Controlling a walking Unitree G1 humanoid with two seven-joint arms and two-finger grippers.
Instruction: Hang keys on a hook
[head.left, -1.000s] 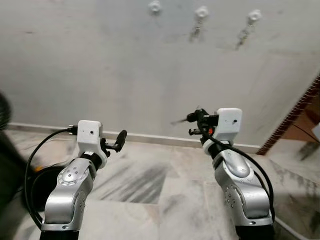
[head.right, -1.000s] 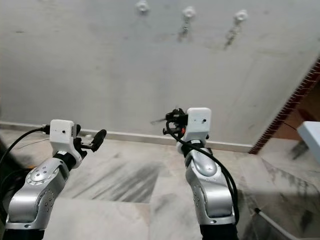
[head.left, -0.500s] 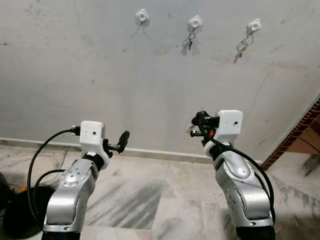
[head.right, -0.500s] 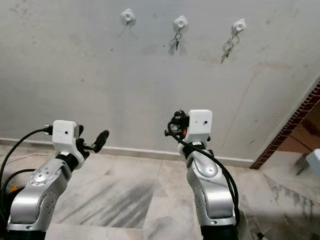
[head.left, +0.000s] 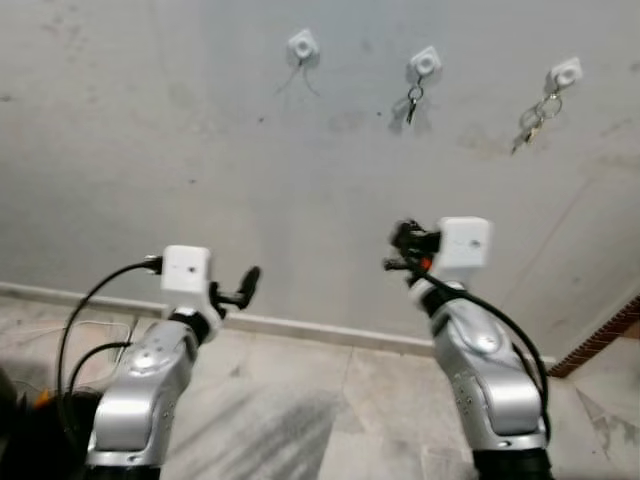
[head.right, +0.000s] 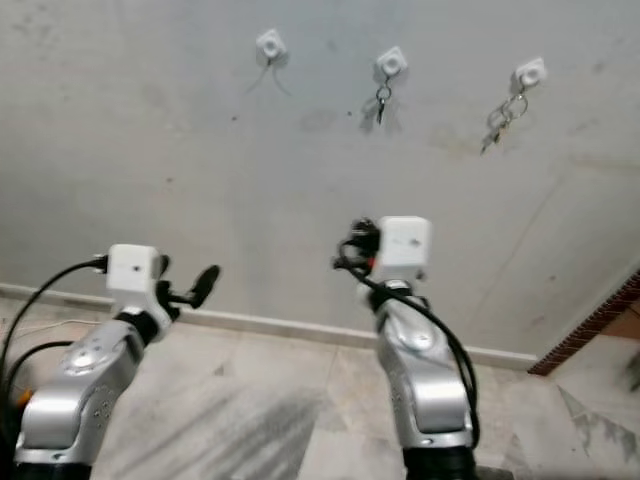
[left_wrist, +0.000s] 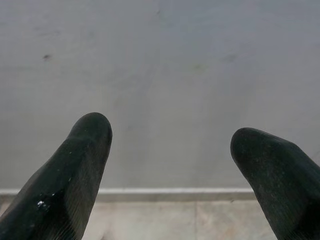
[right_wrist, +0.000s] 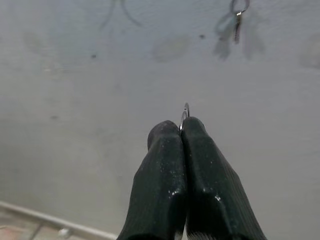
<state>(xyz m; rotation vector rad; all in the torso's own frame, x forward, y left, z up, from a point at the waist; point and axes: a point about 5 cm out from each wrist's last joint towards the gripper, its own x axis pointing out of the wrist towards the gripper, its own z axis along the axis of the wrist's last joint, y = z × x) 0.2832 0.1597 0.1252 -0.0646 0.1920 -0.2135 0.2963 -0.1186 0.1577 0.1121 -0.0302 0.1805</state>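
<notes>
The right gripper (right_wrist: 181, 129) is seen with its fingers (right_wrist: 210, 175) pressed together on a thin metal key ring (right_wrist: 185, 113); only a small arc of the ring rises above the fingertips, and whatever hangs from it is hidden between and behind them. In the head views this gripper (head.left: 405, 248) is raised in front of the grey wall (head.left: 180, 150), well below the hooks, and what it holds reads only as a dark blur.

The left gripper (left_wrist: 170, 150) is held with its fingers (left_wrist: 75, 170) spread wide and nothing between them, pointed at the wall and the skirting (left_wrist: 150, 192) at its foot.

Three white hooks are fixed high on the wall. The left hook (head.left: 302, 45) carries only a faint thin line that cannot be identified. A single key (head.left: 411, 103) hangs from the middle hook (head.left: 425, 64), and a bunch of keys (head.left: 532, 113) from the right hook (head.left: 565, 73), its pieces too small to count.
</notes>
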